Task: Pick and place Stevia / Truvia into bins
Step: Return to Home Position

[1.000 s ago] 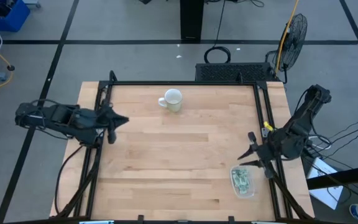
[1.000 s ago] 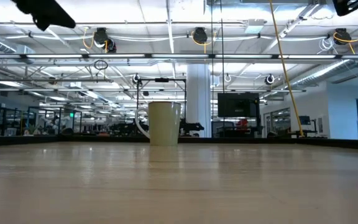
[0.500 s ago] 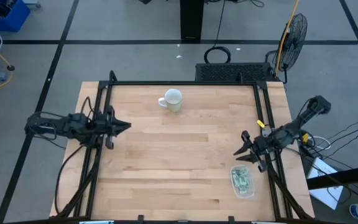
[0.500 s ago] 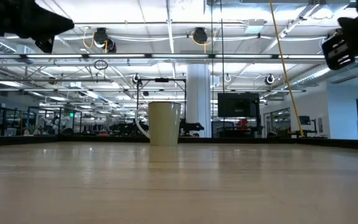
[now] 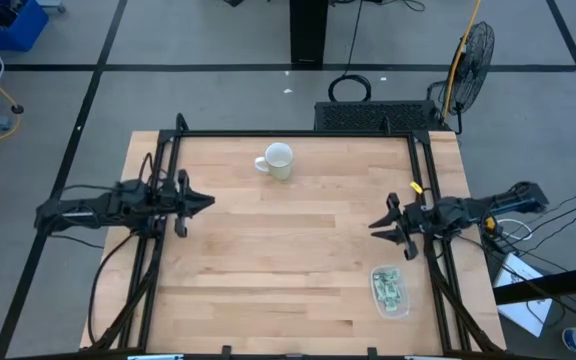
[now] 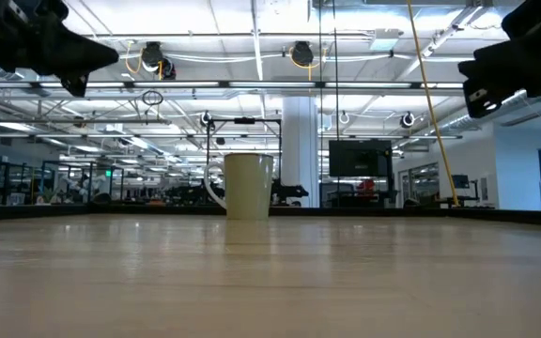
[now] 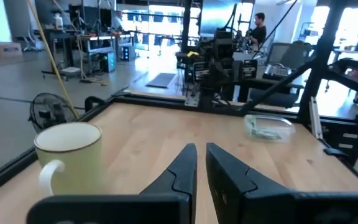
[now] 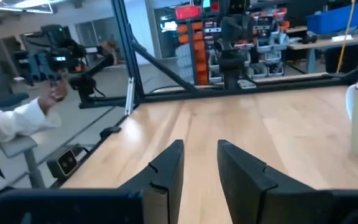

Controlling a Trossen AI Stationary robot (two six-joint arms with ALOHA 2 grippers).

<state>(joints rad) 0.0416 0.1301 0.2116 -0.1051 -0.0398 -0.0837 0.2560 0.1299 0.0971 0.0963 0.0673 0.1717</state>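
Parking both arms looks to be the step in hand, since the pale green and white Stevia packets (image 5: 390,290) lie heaped inside the clear plastic bin (image 5: 373,285) near the right front corner of the wooden table (image 5: 268,260), and I see none loose on the wood. The left gripper (image 5: 200,200) hangs over the table's left edge, its fingers (image 7: 180,171) a narrow slit apart and holding nothing. The right gripper (image 5: 378,225) hangs over the right side, just behind the bin, with its fingers (image 8: 166,168) more widely parted and likewise empty. To do this well, each arm should draw back along its own side and stay high, the right one clear of the bin so that it is neither nudged nor tipped, and neither one swinging toward the white ceramic mug (image 5: 277,160) at the back of the table. Some things cannot be settled. The packets overlap in the bin, so their number cannot be counted, and a packet this small could escape notice from above. The low view shows the mug but not the bin, and only dark parts of the arms at its upper corners. In the right wrist view the mug is cut off at the edge, and a person's white sleeve (image 8: 5,124) shows beyond the table.
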